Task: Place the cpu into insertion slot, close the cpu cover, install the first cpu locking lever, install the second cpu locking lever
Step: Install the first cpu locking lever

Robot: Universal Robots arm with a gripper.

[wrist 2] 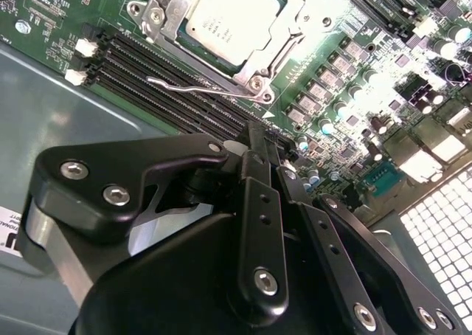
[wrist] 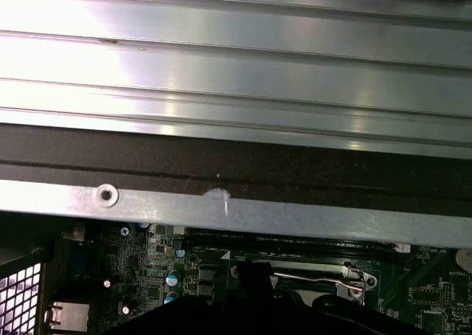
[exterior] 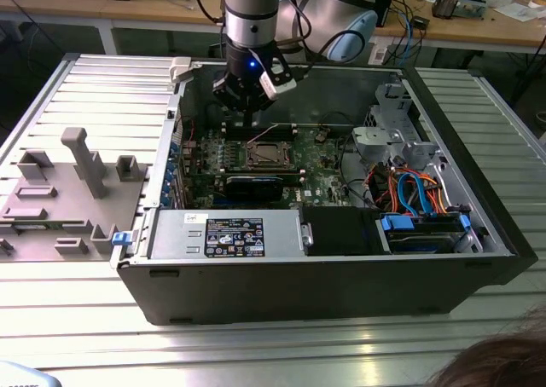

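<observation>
The cpu lies flat in the insertion slot of the green motherboard, its silver top showing through the window of the cpu cover, which is folded down around it. A thin silvery locking lever runs along one edge of the socket; the same lever appears in the first wrist view. My gripper hangs just above the board on the far side of the socket. In the second wrist view the gripper is shut, holding nothing, with its tips a short way from the lever.
The board sits deep inside an open computer case on a ribbed metal table. A black graphics card and the power supply lie on the near side of the socket; memory slots lie beside the lever. Cables and drive bays crowd the exterior view's right.
</observation>
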